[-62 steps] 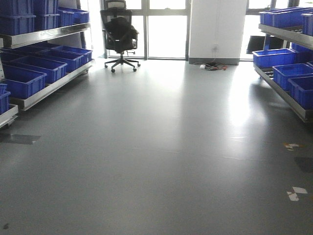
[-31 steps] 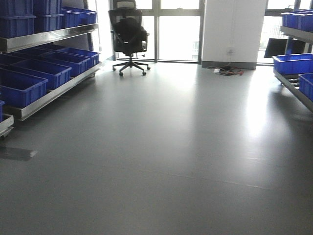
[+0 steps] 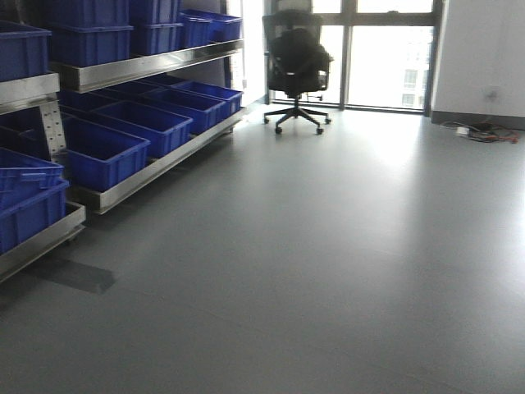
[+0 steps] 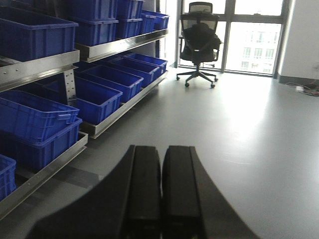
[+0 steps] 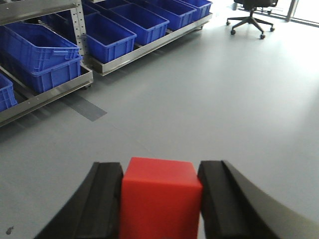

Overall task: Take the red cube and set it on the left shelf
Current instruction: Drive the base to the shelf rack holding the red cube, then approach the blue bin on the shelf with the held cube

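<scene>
1. The right hand is gripping the red cube. Its two black fingers are pressing on the cube's left and right faces, above the grey floor.
2. The left hand is showing closed and empty, its fingers lying flat against each other.
3. The cube is presenting as a plain, bright-red block with crisp edges and a smooth matte skin. It is sitting square and level between the fingers, with only its top and near face in view.
4. With the cube already in hand, the job appears to be sitting in its carry stage. The left shelf, a steel rack, is standing off to the left, well apart from the right hand across open floor.
5. The next move is looking like a close approach to that rack, then a reach across with the right arm. Blue bins are filling most of each level, so the placement is likely calling for a bare steel ledge or an open bin. A level set-down before the fingers part also looks needed.
</scene>
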